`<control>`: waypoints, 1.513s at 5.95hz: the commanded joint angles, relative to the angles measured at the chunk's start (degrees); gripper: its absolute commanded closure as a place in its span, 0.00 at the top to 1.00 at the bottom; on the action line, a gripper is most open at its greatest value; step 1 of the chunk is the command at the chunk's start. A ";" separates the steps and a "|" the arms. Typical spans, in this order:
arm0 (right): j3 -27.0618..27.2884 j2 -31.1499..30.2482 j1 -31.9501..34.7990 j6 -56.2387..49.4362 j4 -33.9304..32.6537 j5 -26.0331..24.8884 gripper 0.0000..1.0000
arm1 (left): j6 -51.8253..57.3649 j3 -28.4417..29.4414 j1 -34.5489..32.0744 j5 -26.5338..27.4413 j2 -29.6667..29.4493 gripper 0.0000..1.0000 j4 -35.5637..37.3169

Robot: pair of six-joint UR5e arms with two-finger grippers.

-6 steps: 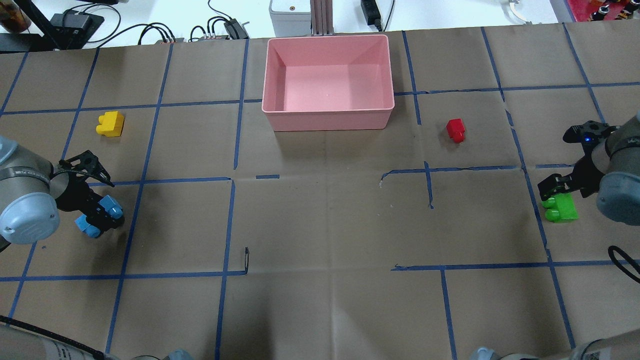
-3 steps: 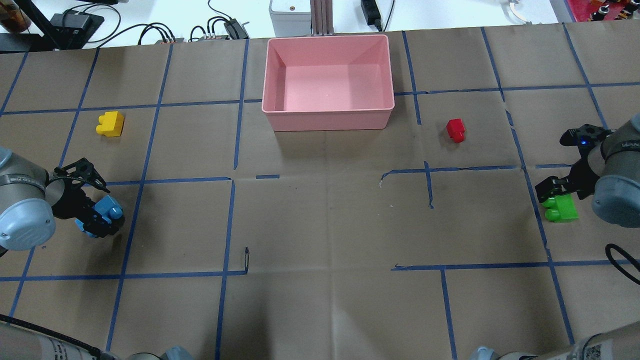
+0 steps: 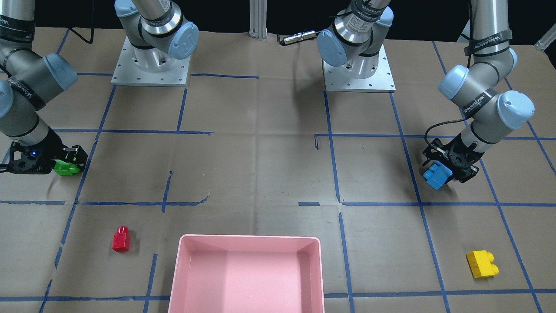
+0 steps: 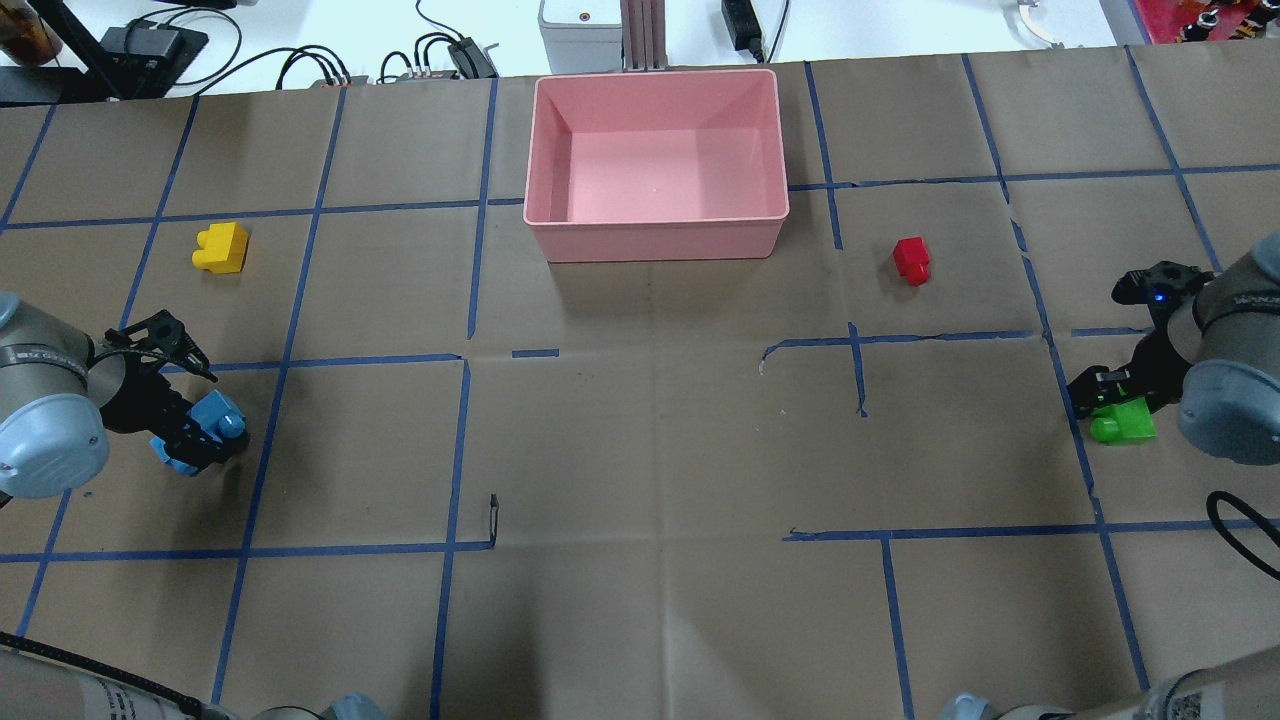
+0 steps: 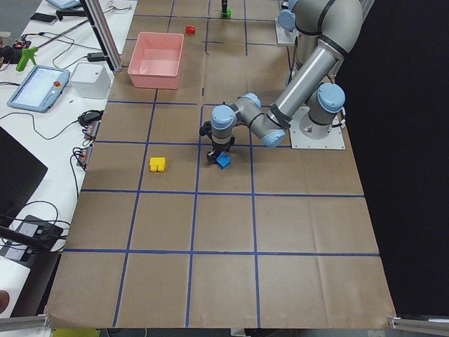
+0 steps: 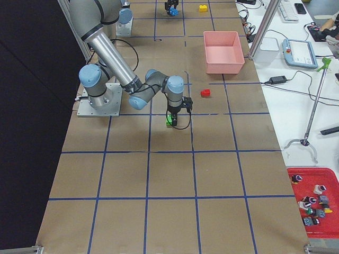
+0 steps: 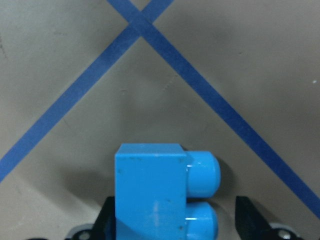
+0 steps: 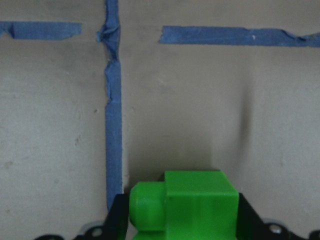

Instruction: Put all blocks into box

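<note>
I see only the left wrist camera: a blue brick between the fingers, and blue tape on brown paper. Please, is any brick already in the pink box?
Observer: No. In the overhead view the pink box is empty.
Operator: Thank you. And what is the right hand doing at this moment?
Observer: The right hand is low at the green brick, with one finger against each side of it.
</note>
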 commanded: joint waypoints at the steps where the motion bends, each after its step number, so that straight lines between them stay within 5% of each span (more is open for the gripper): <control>1: -0.22 -0.09 0.03 -2.57 0.37 -0.16 0.05 | 0.00 -0.02 -0.19 -0.11 -0.26 0.84 0.11; 2: -2.22 -2.09 0.03 -3.81 0.89 -1.38 0.05 | 0.26 0.07 -0.19 -0.02 -0.26 0.77 0.11; 3: -7.03 -5.85 0.46 -3.91 6.98 -1.65 0.05 | 0.35 0.07 -0.19 0.06 -0.18 0.58 0.11; 5: -22.11 -7.91 7.00 -8.79 18.44 -0.86 0.05 | 0.09 1.90 -0.19 0.59 0.43 0.27 0.20; 6: -30.02 -6.95 13.58 -8.83 20.91 -0.43 0.05 | -0.78 5.74 -0.37 0.51 1.31 0.24 -1.02; 7: -35.58 -3.20 20.70 -8.14 20.67 5.93 0.05 | -3.75 12.22 -1.06 0.85 3.23 0.22 -8.51; 9: -49.45 9.85 32.48 9.27 19.53 19.48 0.06 | -18.97 32.48 -4.92 0.95 3.09 0.22 -31.16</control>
